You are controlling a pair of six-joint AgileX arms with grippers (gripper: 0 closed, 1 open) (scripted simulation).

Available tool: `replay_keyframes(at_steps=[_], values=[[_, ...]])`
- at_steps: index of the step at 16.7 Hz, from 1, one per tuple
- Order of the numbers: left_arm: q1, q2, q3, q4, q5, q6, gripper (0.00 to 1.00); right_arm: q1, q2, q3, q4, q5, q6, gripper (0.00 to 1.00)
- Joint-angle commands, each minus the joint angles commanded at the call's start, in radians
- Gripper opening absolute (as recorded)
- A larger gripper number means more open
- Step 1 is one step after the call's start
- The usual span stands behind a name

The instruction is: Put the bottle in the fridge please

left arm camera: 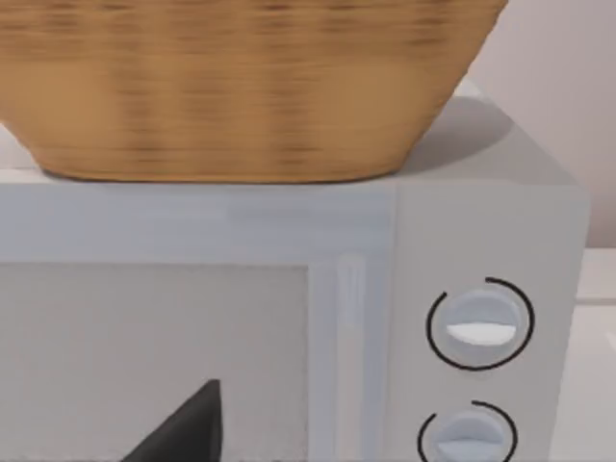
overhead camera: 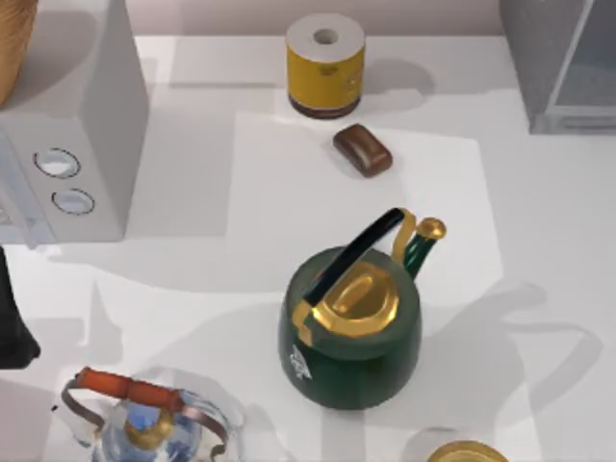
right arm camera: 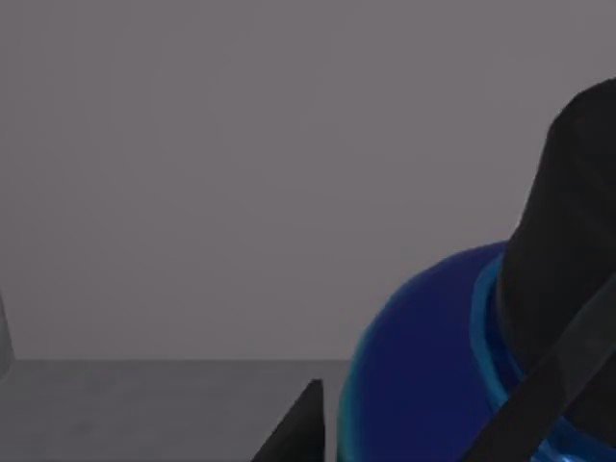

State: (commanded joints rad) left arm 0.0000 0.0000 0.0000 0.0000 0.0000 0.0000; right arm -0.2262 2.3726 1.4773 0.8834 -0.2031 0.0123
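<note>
Mid-grey fridge, top view: the fridge (overhead camera: 563,67) is standing at the far right corner of the tabletop (overhead camera: 539,221), its glassy panel framed in pale grey.
Left arm, top view: my left arm (overhead camera: 13,318) is sitting idle at the left edge, beside the light-grey box with two dials (overhead camera: 82,125).
Clutter, top view: a green kettle (overhead camera: 351,332) is occupying the middle. A yellow roll (overhead camera: 325,65) and a small brown block (overhead camera: 363,150) are lying beyond it, and a glass kettle (overhead camera: 144,423) is at the near left. None of these is bearing on the job.
Left wrist view: the camera is facing the dialled box (left arm camera: 481,241) with a wicker basket (left arm camera: 231,87) resting on top. I cannot tell how my left jaws are standing.
Right wrist view, place: plain grey surfaces are surrounding the camera, so I am judging that my right gripper (right arm camera: 423,438) is reaching inside the fridge.
Right wrist view, bottle: the blue bottle (right arm camera: 423,366) is lying right at my right jaws, so this arm is by far the nearer one. A black mass is rising beside the blue body, and I cannot tell whether it is the bottle's cap or part of me, so its long axis is unclear.
Right jaws: I cannot tell whether they are gripping the bottle or standing free of it.
Turning point: what matters is whether the bottle is resting on the grey floor beneath it. I am reading it as close to that floor, but contact is hidden.
</note>
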Motion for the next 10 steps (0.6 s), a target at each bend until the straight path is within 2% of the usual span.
replay_keyframes(at_steps=[5,10], values=[[0.000,0.000,0.000,0.000,0.000,0.000,1.00,0.001,0.004,0.008,-0.004,0.001,0.000,0.01],[0.000,0.000,0.000,0.000,0.000,0.000,1.00,0.001,0.004,0.008,-0.004,0.001,0.000,0.38]])
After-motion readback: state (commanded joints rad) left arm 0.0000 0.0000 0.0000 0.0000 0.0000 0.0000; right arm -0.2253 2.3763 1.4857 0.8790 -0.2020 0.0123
